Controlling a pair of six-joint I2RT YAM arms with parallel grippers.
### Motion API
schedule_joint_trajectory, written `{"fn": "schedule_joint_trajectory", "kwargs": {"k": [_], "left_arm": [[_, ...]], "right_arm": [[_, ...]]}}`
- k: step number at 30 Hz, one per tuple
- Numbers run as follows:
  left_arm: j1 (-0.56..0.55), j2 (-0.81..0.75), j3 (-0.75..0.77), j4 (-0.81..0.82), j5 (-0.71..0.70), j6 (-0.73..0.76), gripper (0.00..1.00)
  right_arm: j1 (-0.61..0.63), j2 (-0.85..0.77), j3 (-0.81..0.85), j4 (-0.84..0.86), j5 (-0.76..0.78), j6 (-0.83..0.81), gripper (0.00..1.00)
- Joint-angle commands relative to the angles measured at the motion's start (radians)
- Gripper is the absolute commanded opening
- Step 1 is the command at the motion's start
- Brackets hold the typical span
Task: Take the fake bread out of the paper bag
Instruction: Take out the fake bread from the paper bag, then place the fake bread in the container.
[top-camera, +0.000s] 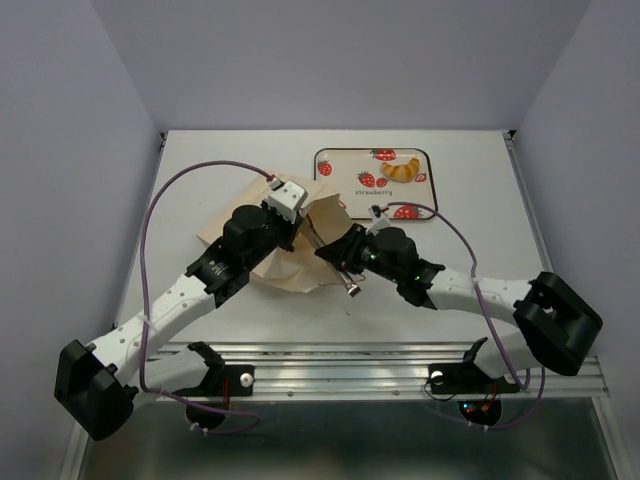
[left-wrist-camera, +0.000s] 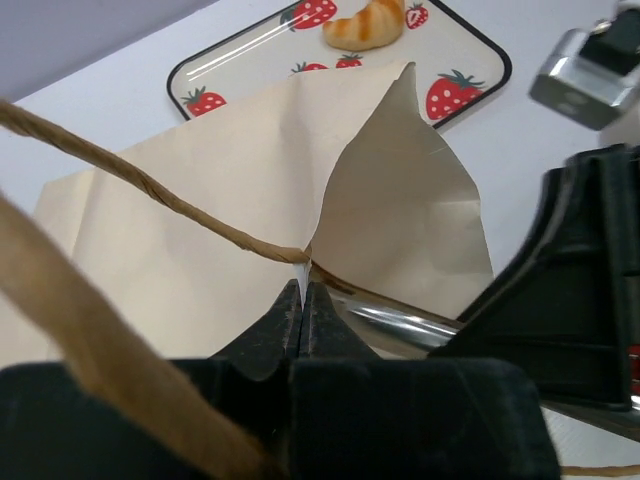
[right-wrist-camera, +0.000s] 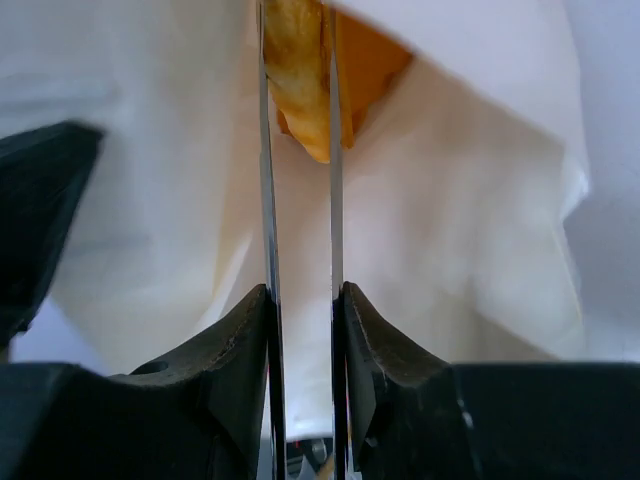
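Observation:
The tan paper bag (top-camera: 285, 272) lies crumpled at mid-table, its mouth facing my right gripper. My left gripper (left-wrist-camera: 303, 285) is shut on the bag's rim where a brown string handle (left-wrist-camera: 150, 185) joins it. My right gripper (right-wrist-camera: 305, 290) is shut on a pair of metal tongs (right-wrist-camera: 266, 200), which reach into the bag's mouth. A glossy golden piece of fake bread (right-wrist-camera: 298, 90) sits pinched between the tong blades inside the bag. A croissant (top-camera: 400, 169) lies on the strawberry tray (top-camera: 335, 160).
The strawberry-patterned tray stands at the back, just beyond the bag. The tongs' rear end (top-camera: 352, 290) sticks out toward the near edge. Both arms crowd the bag from either side. Grey walls close in the table on three sides.

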Motion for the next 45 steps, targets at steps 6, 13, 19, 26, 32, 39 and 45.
{"fn": "schedule_joint_trajectory", "kwargs": {"k": [6, 13, 19, 26, 32, 39, 45], "left_arm": [[0.001, 0.004, 0.066, 0.081, -0.144, -0.045, 0.0], [0.013, 0.049, 0.099, 0.088, -0.196, -0.074, 0.0], [0.023, 0.11, 0.12, 0.097, -0.19, -0.086, 0.0], [0.032, 0.136, 0.137, 0.08, -0.205, -0.094, 0.0], [0.035, 0.159, 0.149, 0.099, -0.209, -0.094, 0.0], [0.036, 0.173, 0.162, 0.104, -0.162, -0.126, 0.0], [0.036, 0.164, 0.163, 0.091, -0.217, -0.155, 0.0]], "right_arm": [[0.0, -0.314, -0.082, -0.266, 0.021, -0.142, 0.1], [0.0, -0.565, -0.055, -0.56, 0.099, -0.232, 0.1], [0.0, -0.757, -0.065, -0.605, 0.143, -0.252, 0.1], [0.0, -0.855, -0.013, -0.546, 0.067, -0.341, 0.11], [0.0, -0.839, -0.008, -0.397, -0.031, -0.374, 0.12], [0.0, -0.794, -0.024, -0.334, -0.033, -0.438, 0.13], [0.0, -0.837, -0.081, -0.247, 0.136, -0.479, 0.13]]}}
